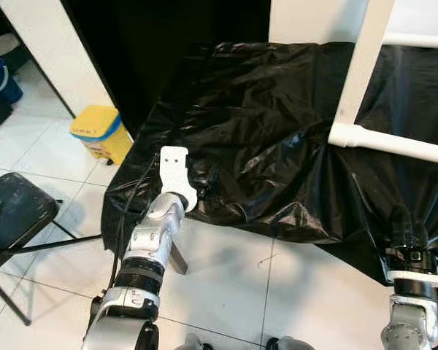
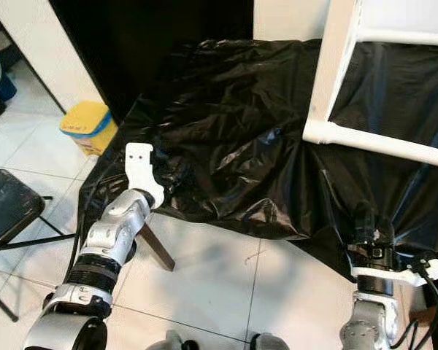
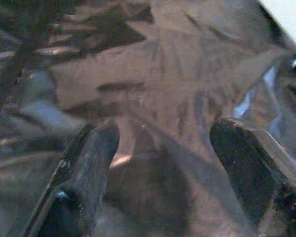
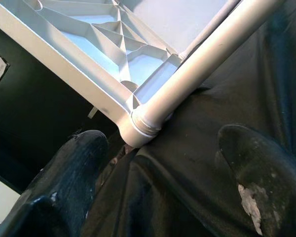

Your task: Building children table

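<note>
A robot looks down at a surface draped in crinkled black plastic sheet (image 1: 263, 131), which hangs over the near edge to the white tiled floor (image 1: 226, 284), probably to protect whatever lies beneath during assembly. The child's table (image 1: 365, 87), a white plastic piece, rests on the sheet at the robot's right, tipped on its side: one round leg (image 1: 394, 144) lies along the plastic and a flat white part rises steeply from the corner joint (image 4: 140, 126). In the right wrist view its ribbed underside shows, with the leg plugged into a corner socket, so this leg seems already fitted. The right gripper (image 4: 187, 163) sits low near the sheet's front edge, its fingers (image 4: 259, 163) spread wide with nothing between them, aimed at that joint from a little way off, likely readying to grasp or press the leg. The left gripper (image 3: 163, 163) reaches to the sheet's left front edge, fingers (image 3: 96, 153) also wide apart and empty, just above bare plastic; its purpose here is unclear. A yellow bin (image 1: 95, 131) stands on the floor at left, and a black folding chair (image 1: 14, 211) nearer the robot.
</note>
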`<state>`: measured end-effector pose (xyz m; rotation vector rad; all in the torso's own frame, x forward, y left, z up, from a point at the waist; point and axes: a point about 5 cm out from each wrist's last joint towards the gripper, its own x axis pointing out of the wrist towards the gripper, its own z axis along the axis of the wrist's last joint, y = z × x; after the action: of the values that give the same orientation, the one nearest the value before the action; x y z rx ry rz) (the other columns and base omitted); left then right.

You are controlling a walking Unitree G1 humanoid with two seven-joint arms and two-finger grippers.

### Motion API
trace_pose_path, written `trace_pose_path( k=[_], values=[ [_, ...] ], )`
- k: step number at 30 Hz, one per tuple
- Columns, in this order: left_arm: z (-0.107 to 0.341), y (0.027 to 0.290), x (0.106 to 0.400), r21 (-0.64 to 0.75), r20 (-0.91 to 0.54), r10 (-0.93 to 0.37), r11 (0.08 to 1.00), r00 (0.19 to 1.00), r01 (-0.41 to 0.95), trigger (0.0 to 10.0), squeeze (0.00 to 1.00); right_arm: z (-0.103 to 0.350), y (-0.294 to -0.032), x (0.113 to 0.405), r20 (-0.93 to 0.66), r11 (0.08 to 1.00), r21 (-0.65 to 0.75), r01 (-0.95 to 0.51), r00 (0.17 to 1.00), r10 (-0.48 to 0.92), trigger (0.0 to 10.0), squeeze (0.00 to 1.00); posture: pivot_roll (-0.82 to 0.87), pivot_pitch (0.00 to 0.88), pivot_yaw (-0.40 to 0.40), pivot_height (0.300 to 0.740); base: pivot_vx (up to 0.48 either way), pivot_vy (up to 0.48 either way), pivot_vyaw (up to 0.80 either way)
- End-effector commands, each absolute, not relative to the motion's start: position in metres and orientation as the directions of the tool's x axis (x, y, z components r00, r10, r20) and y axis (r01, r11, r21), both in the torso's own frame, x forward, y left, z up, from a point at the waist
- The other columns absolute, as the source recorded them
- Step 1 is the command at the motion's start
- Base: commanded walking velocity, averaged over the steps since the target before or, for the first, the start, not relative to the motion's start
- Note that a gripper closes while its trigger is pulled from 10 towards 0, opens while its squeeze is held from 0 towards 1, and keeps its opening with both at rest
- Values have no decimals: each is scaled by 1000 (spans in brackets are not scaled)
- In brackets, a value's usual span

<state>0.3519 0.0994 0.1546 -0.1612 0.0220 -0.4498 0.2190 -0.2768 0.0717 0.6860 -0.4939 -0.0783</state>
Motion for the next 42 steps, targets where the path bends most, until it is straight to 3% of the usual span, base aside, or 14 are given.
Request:
trace_pose_path(
  k=[1,8,17,32,42],
  values=[
    [156,100,347,-150,46,-469,870,882,470,10000,0,52,-220,124,44,997,-49,64,997,-62,10000,0,-178,114,75,740,0,0,0],
    [163,97,346,-177,82,-498,845,863,504,10000,0,41,-213,111,-8,998,-67,19,1000,-19,10000,0,-180,99,68,740,0,0,0],
    [164,98,346,-177,82,-495,847,865,502,10000,0,39,-211,116,-20,998,-63,7,1000,-8,10000,0,-183,81,73,740,-118,0,0],
    [170,103,350,-160,97,-451,873,887,461,10000,0,9,-222,114,-103,996,-46,70,992,-75,10000,0,-171,81,68,740,0,0,0],
    [165,106,353,-152,52,-396,904,917,399,10000,0,-34,-256,163,-377,967,-36,250,893,-245,10000,0,-139,93,49,740,0,0,0]
  ],
)
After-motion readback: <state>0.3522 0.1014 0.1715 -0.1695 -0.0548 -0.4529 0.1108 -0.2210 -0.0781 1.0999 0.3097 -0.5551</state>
